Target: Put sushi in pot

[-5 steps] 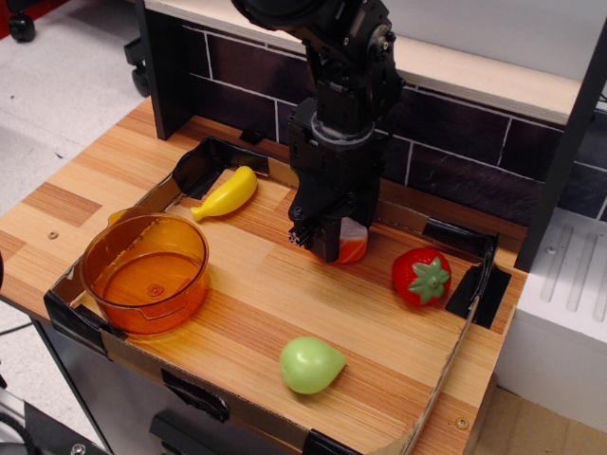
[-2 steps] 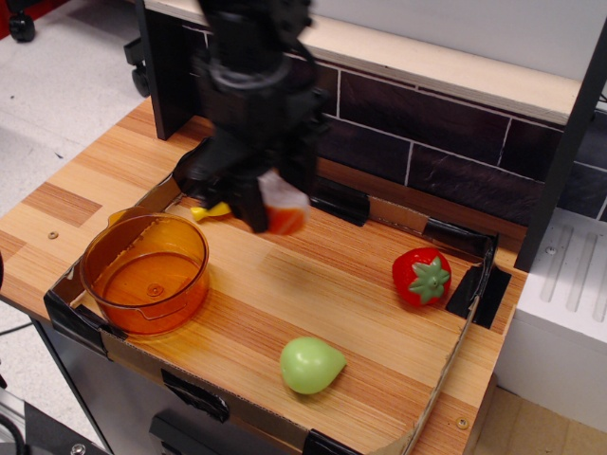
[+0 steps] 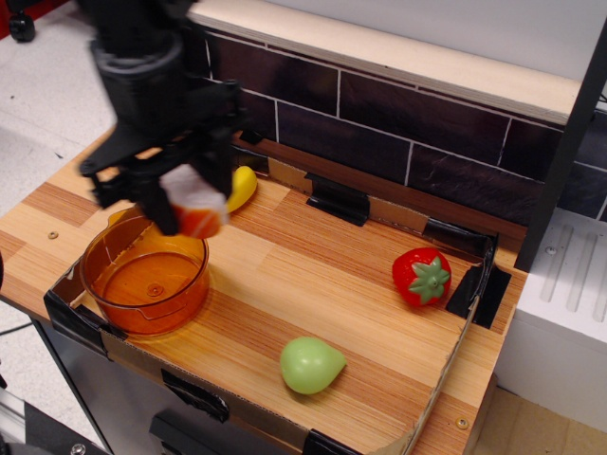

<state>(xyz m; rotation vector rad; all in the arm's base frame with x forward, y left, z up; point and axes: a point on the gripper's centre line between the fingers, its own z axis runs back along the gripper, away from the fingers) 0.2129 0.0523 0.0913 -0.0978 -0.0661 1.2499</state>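
1. Near edge, lower centre of frame: a green pear-shaped toy (image 3: 310, 365), smooth and glossy, lies on the wooden tray (image 3: 313, 284), well apart from everything that matters here.
2. Lower left: the pot (image 3: 145, 275), translucent orange plastic, round, with low straight walls and an open top. Nothing shows inside it.
3. Just above the pot's far right rim: the sushi (image 3: 197, 210), orange striped below and white above, held up off the board. It looks to hang over the rim rather than over the pot's middle, though the picture is blurred there.
4. The gripper (image 3: 186, 210), black and blurred, is pinching the sushi between its fingers.
5. Judgement: the pot's centre lies down and to the left of the held piece, so a short shift that way comes before letting go.
6. Right of centre: a red strawberry (image 3: 421, 276) with a green leaf cap, matte.
7. Farther back, upper left: a yellow banana-like toy (image 3: 243, 186), partly hidden behind the gripper.
8. Farthest: a dark tiled wall (image 3: 408, 142).
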